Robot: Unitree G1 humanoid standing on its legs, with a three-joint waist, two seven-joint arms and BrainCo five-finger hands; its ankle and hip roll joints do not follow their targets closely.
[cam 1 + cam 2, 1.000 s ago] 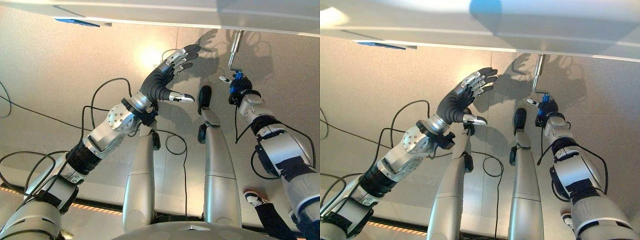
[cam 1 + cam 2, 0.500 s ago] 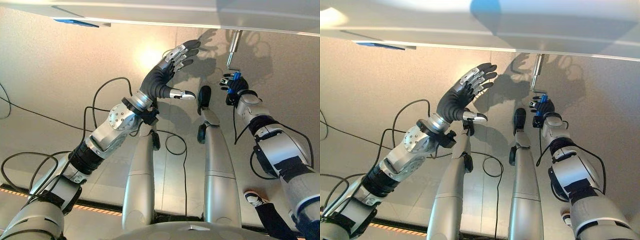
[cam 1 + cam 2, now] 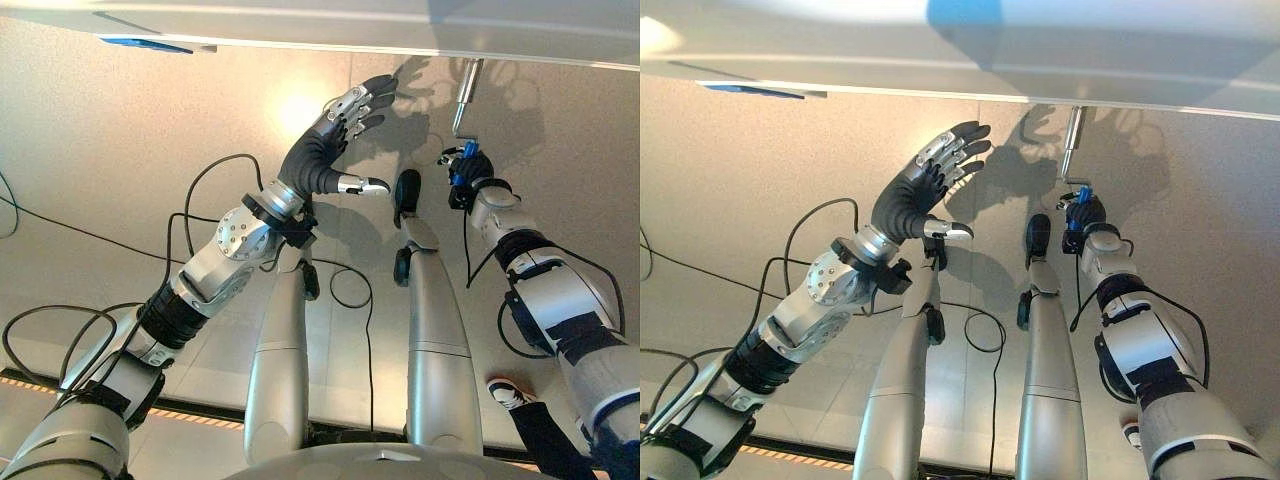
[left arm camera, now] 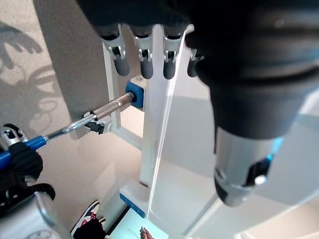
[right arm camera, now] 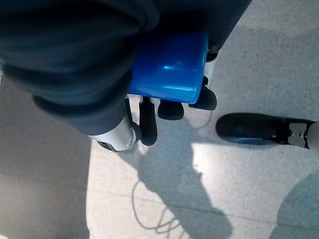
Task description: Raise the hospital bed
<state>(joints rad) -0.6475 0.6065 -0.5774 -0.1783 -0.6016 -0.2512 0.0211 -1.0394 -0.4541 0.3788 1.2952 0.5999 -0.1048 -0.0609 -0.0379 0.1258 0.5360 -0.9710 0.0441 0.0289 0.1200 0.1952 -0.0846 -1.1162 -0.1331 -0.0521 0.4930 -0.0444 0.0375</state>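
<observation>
firmly right hand (image 3: 468,178) round blue crank handle (image 5: 167,72)

No readable text, label, number or sign anywhere.
</observation>
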